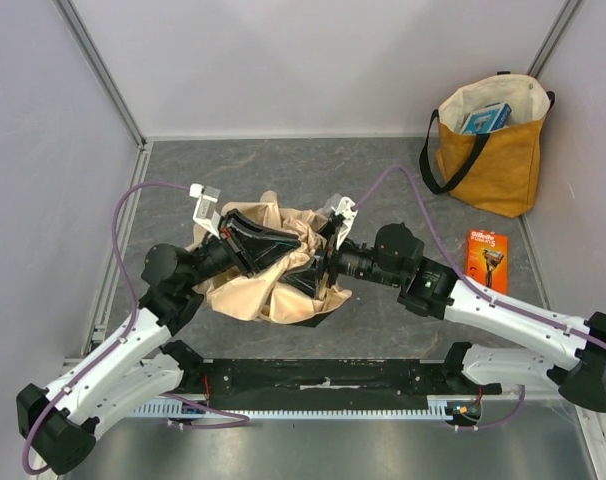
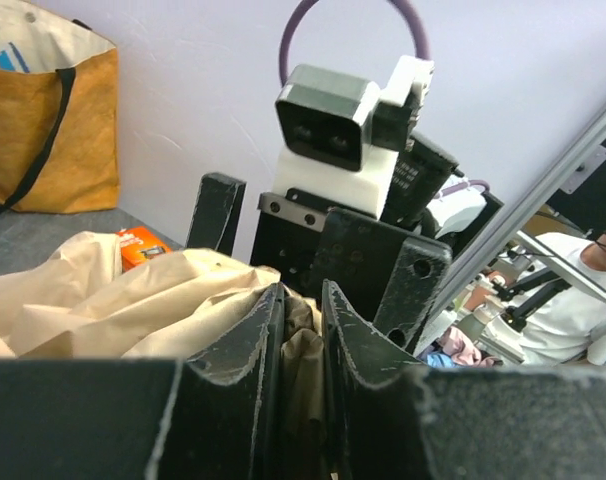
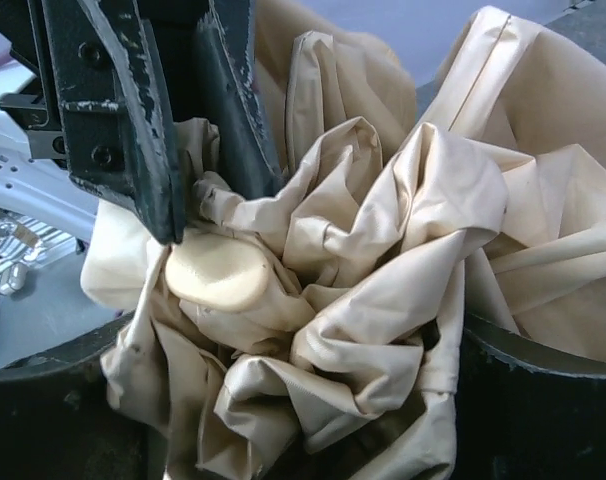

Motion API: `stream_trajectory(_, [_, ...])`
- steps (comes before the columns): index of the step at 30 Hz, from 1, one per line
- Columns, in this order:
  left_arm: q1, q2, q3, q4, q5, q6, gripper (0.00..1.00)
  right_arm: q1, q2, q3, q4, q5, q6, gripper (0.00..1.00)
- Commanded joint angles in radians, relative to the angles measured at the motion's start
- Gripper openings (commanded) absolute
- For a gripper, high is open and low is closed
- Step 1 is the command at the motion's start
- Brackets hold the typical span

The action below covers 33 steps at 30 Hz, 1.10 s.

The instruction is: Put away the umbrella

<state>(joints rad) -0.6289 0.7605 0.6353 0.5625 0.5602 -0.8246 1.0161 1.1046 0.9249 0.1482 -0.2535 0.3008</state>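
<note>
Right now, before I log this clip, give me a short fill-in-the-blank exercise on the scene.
1. The left fingers are ____ on a fold of the umbrella.
2. The right fingers stand ____ on either side of its crumpled fabric.
3. The tote bag stands in the back ____ corner of the table.
4. The blue box sits ____ the tote bag.

Missing words: shut; open; right; inside.

Left arm [image 1: 113, 365] reaches forward and inward from its base; the left pincer [image 2: 301, 298] has its jaws drawn nearly together, nipping a fold of the umbrella [image 3: 383, 260]; right arm [image 1: 513, 315] stretches low towards the left; the right pincer [image 3: 293, 350] faces its partner closely, jaws spread wide.
</note>
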Motion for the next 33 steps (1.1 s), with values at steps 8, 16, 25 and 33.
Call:
stream_trajectory(8, [-0.006,0.014,-0.051,0.287,0.009,-0.154,0.02,0.015,-0.058,-0.138,0.395,0.062,0.026,0.84])
stream_trajectory(16, [-0.006,-0.006,-0.049,0.187,-0.034,-0.136,0.02,0.016,-0.068,-0.164,0.373,0.097,0.073,0.44])
stream_trajectory(25, [-0.014,0.124,-0.118,0.419,-0.025,-0.242,0.02,0.018,0.021,-0.147,0.524,0.025,0.075,0.00])
stream_trajectory(33, [-0.014,0.027,0.015,-0.030,-0.089,-0.012,0.29,0.016,-0.064,-0.122,0.344,0.135,0.001,0.00])
